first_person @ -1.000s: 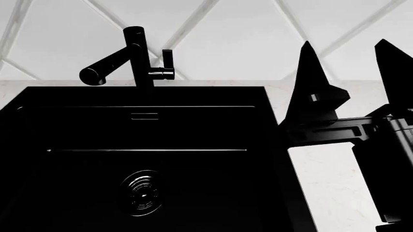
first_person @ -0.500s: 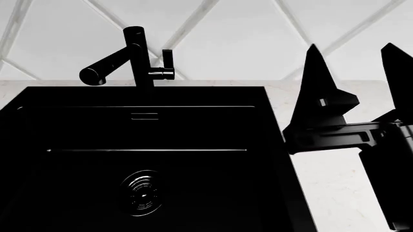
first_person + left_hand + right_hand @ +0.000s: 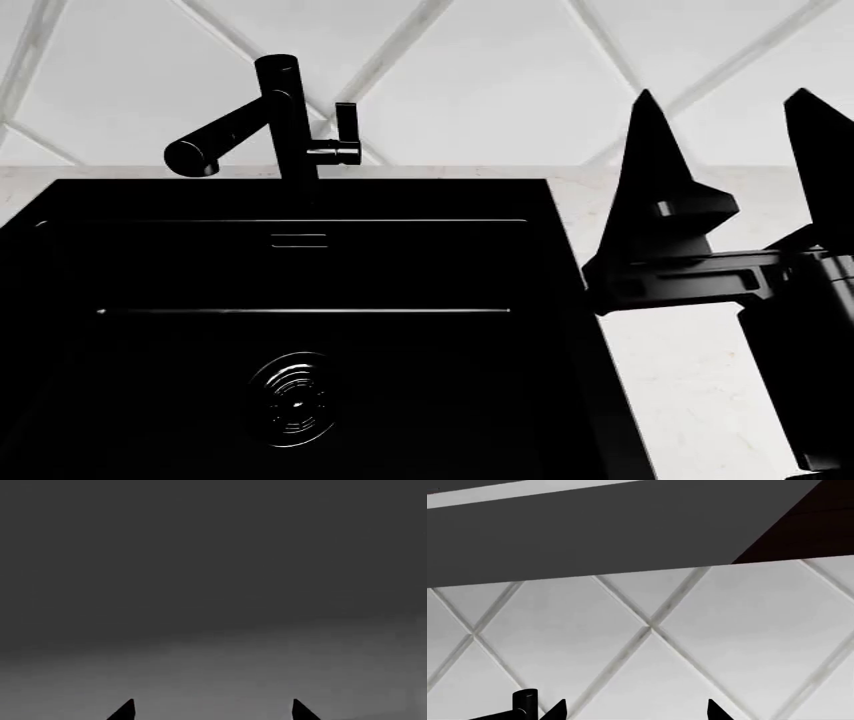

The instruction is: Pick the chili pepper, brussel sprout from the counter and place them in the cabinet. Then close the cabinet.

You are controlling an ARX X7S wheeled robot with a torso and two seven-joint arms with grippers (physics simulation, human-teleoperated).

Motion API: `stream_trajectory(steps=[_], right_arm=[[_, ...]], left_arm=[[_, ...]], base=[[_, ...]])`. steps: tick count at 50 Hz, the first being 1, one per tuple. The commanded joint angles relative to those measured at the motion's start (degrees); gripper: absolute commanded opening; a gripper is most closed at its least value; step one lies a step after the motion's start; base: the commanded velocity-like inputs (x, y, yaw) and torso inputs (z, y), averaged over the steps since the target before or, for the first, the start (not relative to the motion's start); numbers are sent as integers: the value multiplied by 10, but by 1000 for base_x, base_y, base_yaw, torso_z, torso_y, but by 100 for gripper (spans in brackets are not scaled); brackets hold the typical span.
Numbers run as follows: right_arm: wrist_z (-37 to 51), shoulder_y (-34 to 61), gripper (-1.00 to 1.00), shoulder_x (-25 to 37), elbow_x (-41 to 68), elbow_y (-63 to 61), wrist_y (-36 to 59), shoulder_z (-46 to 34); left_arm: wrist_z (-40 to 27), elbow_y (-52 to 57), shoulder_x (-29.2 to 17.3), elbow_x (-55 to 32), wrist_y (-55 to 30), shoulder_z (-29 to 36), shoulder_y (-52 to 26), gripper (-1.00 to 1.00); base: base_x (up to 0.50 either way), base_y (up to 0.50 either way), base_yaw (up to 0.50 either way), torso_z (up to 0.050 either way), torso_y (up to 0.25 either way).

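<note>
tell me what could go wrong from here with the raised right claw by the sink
1. The open right claw is empty, held up beside the black sink basin; neither pepper nor sprout shows in any view, so a reach now would be blind.
2. Swinging left, it could strike the black faucet.
3. Pushing forward, its tips could hit the white diamond-tiled wall.

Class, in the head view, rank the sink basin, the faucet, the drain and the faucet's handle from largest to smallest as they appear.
1. Sink basin, by far the largest.
2. Faucet.
3. Drain, somewhat smaller than the faucet, though it lies farther down and at another distance, so this is less sure.
4. Faucet's handle, smallest.
</note>
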Motion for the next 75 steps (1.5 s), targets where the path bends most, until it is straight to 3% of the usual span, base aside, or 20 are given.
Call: stream_trajectory(steps=[1,15,26,62,75], right_arm=[[-15,-6,100,-16,-15,1,17,10],[-26,-12,100,-26,-13,1,29,29],[-21,-13,100,-24,1,2,31,41],[-35,-18,100,-43,-1,4,46,54],[-74,-26,100,-74,-39,6,75,70]], left_arm=[[61,46,4,-25,-27,-6,0,100],[121,114,1,-102,-98,-19,0,100],[131,217,1,-155,-171,-34,6,100],[73,690,-22,-247,-460,-70,53,100],[32,813,-47,-292,-486,-72,97,100]], base=[[0,0,0,0,0],[0,0,0,0,0],[0,0,0,0,0],[0,0,0,0,0],[0,0,0,0,0]])
